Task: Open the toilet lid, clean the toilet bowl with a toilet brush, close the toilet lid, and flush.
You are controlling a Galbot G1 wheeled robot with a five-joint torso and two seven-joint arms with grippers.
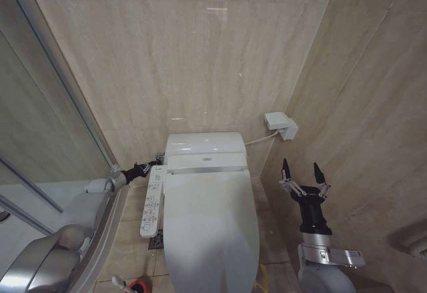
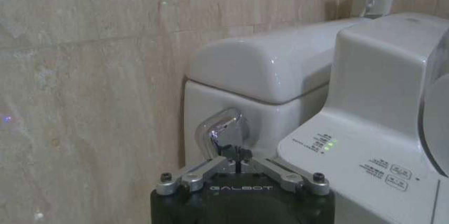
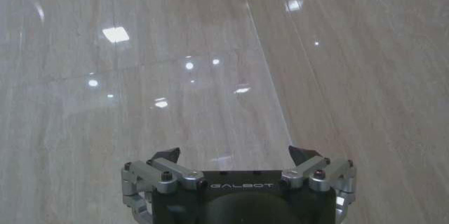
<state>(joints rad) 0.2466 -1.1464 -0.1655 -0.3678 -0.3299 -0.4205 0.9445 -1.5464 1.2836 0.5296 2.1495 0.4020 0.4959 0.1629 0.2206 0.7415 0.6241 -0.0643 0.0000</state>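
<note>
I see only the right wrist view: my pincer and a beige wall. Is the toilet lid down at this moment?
Observer: Yes. In the head view the toilet lid lies closed over the bowl.
Operator: Where is the left pincer?
Observer: The left pincer is shut, with its tips at the lower end of the chrome flush lever on the side of the tank.
Operator: And the brush?
Observer: The toilet brush stands in its red holder on the floor, on the toilet's left side. Your right pincer is open and raised beside the toilet's right side.
</note>
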